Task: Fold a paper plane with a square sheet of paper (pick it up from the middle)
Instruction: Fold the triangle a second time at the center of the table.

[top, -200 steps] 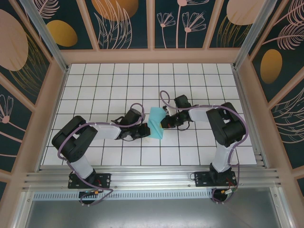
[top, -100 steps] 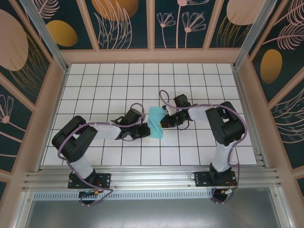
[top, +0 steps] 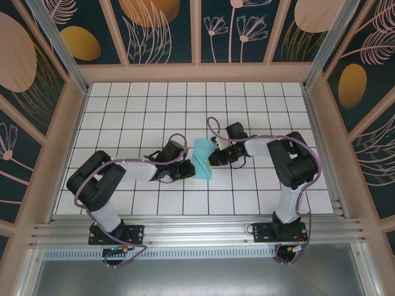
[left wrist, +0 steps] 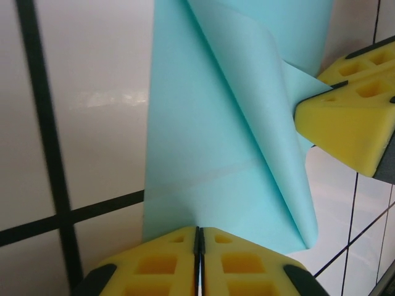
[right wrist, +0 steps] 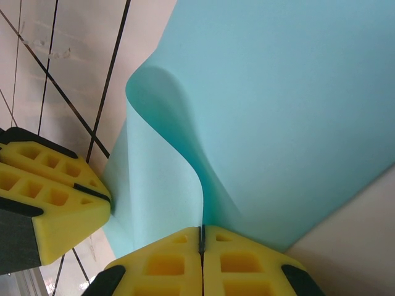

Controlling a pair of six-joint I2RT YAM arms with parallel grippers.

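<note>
Fingers (left wrist: 162,264) waffled yellow foam; paper (left wrist: 203,148) creased.

- A light teal sheet of paper (top: 202,159) sits near the middle of the white, black-gridded surface (top: 154,111), folded into a narrow shape that runs front to back
- The left end effector (top: 187,172) meets the paper's left edge toward its near end
- The right end effector (top: 213,158) meets the paper's right edge, a little farther back
- Both black-and-white arms reach inward, low over the tiles, with purple cables (top: 213,129) looping along them
- Their bases are bolted to an aluminium rail (top: 197,229) at the near edge
- Dark panels (top: 160,31) painted with orange and pink plant shapes wall the enclosure
</note>
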